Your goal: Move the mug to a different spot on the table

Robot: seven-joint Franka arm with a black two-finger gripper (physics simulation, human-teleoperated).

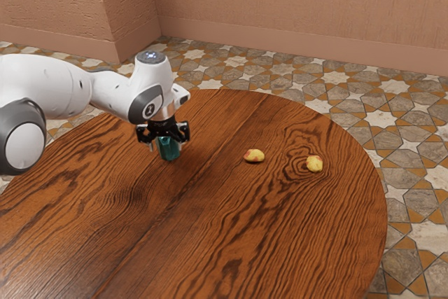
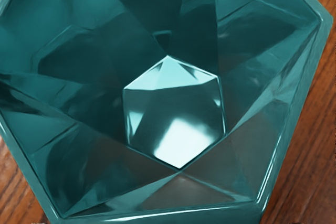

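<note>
Gripper (image 1: 167, 145) fingers straddle teal mug (image 1: 169, 153) on both sides, gap wide. Mug faceted, hexagonal rim & floor, glossy inside. Sits over round table (image 1: 231, 236), dark wood grain.

A teal faceted mug (image 2: 79, 77) sat open directly beneath the camera, its angular inner walls sloping down to a pale, glossy hexagonal floor (image 2: 173, 114). Reddish-brown wooden table (image 2: 315, 145) showed beyond the rim at about four and eight o'clock from that floor.
</note>
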